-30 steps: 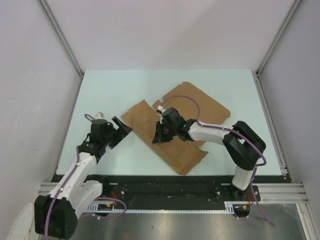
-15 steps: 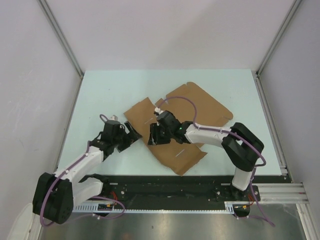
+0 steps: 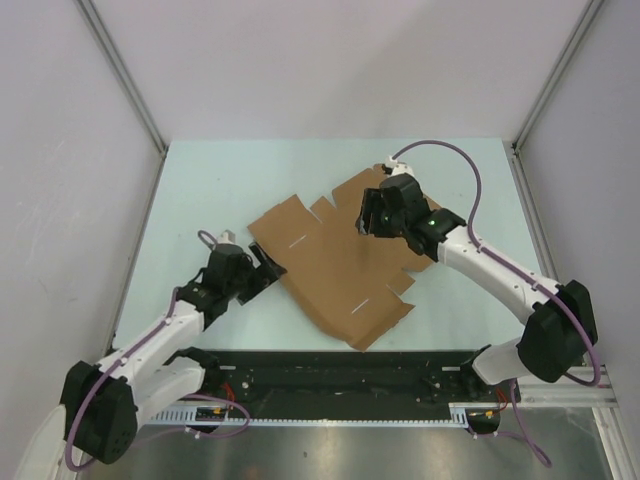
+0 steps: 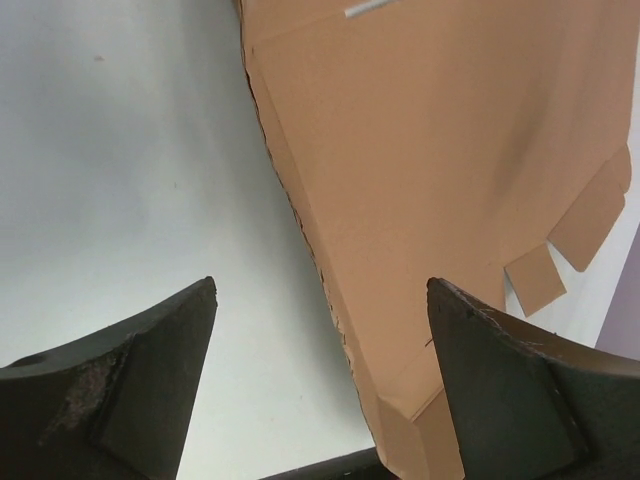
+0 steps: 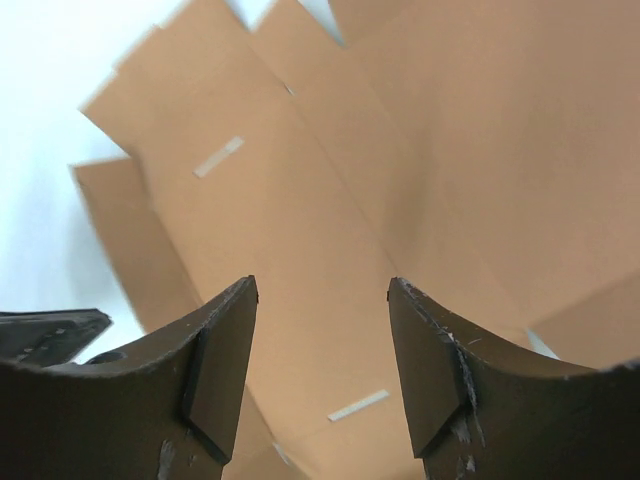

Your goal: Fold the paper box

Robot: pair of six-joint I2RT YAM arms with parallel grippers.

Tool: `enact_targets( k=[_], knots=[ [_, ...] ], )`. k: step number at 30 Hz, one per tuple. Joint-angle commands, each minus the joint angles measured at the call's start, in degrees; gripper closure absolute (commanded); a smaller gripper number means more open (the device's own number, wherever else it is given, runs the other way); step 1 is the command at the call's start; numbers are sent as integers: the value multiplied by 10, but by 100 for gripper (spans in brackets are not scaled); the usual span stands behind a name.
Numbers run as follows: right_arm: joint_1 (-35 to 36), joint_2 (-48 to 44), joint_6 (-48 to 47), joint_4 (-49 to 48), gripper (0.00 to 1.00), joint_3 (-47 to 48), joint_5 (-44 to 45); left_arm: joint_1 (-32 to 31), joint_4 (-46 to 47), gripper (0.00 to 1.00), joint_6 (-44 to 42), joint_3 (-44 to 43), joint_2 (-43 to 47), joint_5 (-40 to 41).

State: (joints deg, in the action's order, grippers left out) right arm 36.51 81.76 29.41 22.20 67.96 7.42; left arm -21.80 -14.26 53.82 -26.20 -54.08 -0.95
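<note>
The paper box (image 3: 335,260) is a brown cardboard sheet with flaps and slits, lying spread out on the pale table (image 3: 200,190). My left gripper (image 3: 264,266) is open at the sheet's left edge. In the left wrist view that ragged edge of the paper box (image 4: 450,150) runs between the two fingers, with nothing pinched by the left gripper (image 4: 320,285). My right gripper (image 3: 371,217) hovers open over the sheet's far right part. In the right wrist view only bare paper box (image 5: 320,200) shows below the right gripper (image 5: 322,285).
White panels wall in the table on the left (image 3: 60,200), back and right. A black rail (image 3: 340,375) with the arm bases runs along the near edge. The left gripper's dark fingertip (image 5: 45,335) shows at the left of the right wrist view.
My right gripper has opened and drawn back from the sheet's middle to its far right part. The sheet now lies flatter. The left gripper has come up to the sheet's left edge.
</note>
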Motion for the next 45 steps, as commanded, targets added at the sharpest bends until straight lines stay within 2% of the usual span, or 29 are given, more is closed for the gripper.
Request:
enact_targets(
  k=[1,3,4,7,13,16,20,24,25,26,28,29,34,38,42,45],
  knots=[
    [15,-1,-21,67,40,3,39,-32,20,11,47,23,-21,19],
    [25,-3,-22,66,40,3,45,-34,41,15,61,37,-37,14],
    [25,-3,-24,68,40,3,46,-35,48,21,63,41,-52,14],
    [22,-6,-31,73,41,2,52,-38,63,30,52,35,-82,14],
    [8,-28,-43,59,41,-21,41,-41,69,43,-21,-42,-194,-19],
    [5,-40,-49,55,41,-31,38,-42,51,61,-88,-106,-250,-47],
    [0,-59,-58,59,41,-38,51,-43,-48,82,-200,-252,-312,-66],
    [-17,-79,-59,64,41,-43,60,-43,-142,94,-325,-383,-342,-50],
    [-22,-84,-58,66,41,-43,65,-43,-188,96,-373,-411,-357,-34],
    [-31,-90,-55,69,41,-44,68,-44,-211,97,-395,-468,-367,-17],
    [-39,-95,-50,71,40,-44,79,-46,-244,99,-470,-515,-386,8],
    [-43,-98,-42,70,40,-44,82,-45,-260,100,-490,-546,-392,56],
    [-48,-120,-35,51,40,-44,72,-48,-256,98,-571,-612,-457,134],
    [-48,-141,-36,51,37,-25,42,-50,-298,99,-629,-748,-563,202],
    [-46,-143,-52,103,32,11,58,-53,-290,99,-699,-779,-631,226],
    [-49,-140,-61,126,28,11,106,-63,-275,99,-746,-778,-653,263]
  ],
)
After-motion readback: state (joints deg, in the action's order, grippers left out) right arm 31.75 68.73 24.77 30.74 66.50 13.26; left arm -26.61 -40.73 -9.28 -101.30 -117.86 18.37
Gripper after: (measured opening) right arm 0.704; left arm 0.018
